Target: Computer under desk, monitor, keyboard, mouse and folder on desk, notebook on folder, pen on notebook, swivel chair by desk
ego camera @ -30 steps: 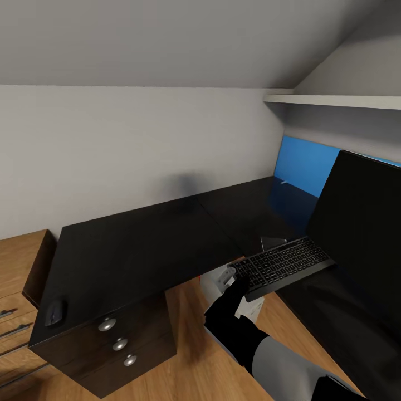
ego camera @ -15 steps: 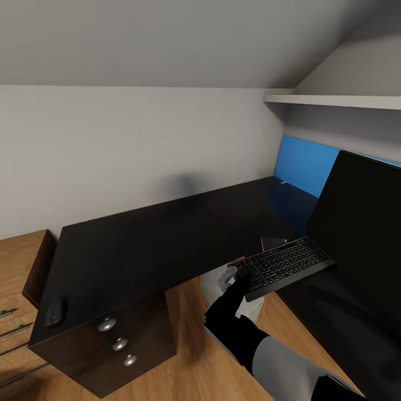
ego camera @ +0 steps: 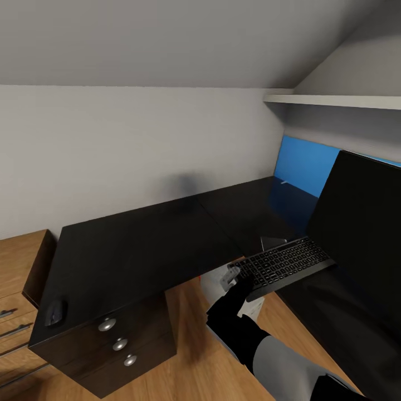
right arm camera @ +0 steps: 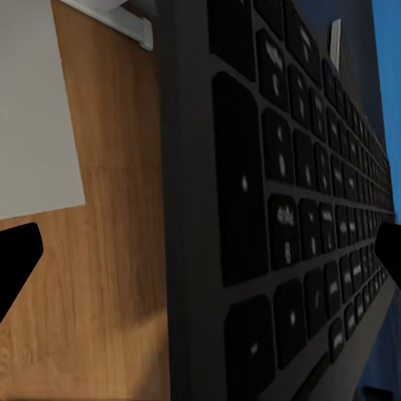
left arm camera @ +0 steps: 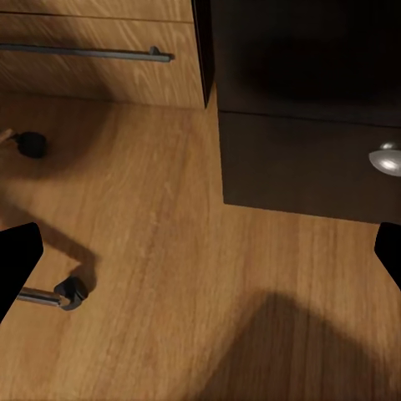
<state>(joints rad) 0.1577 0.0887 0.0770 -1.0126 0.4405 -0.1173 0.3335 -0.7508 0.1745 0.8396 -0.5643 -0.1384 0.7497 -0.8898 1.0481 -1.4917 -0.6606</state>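
Right claw (ego camera: pixel 233 274) spread wide, arm outstretched

desks (ego camera: pixel 139 250): one
monitors (ego camera: pixel 362 223): one
keyboards (ego camera: pixel 284 264): one
mice (ego camera: pixel 54 313): one
drawer knobs (ego camera: pixel 107 324): three
wall shelves (ego camera: pixel 334 101): one

Setting: home workspace in an attic-type room, rendered. Evidence: sloped grey ceiling (ego camera: pixel 356 50) meeting plain white walls; white wall shelf (ego camera: pixel 334 100) under the slope. Long black L-shaped counter (ego camera: pixel 139 250) with blue back panel (ego camera: pixel 303 164) and silver-knobbed drawers (ego camera: pixel 120 344) at its near left corner. Computer gear on it: monitor (ego camera: pixel 362 223), keyboard (ego camera: pixel 284 262) overhanging the inner edge, mouse (ego camera: pixel 54 313) at the near left corner. Wood-plank floor (left arm camera: pixel 167 251); light wooden dresser (ego camera: pixel 16 278) just beside the counter's left end.
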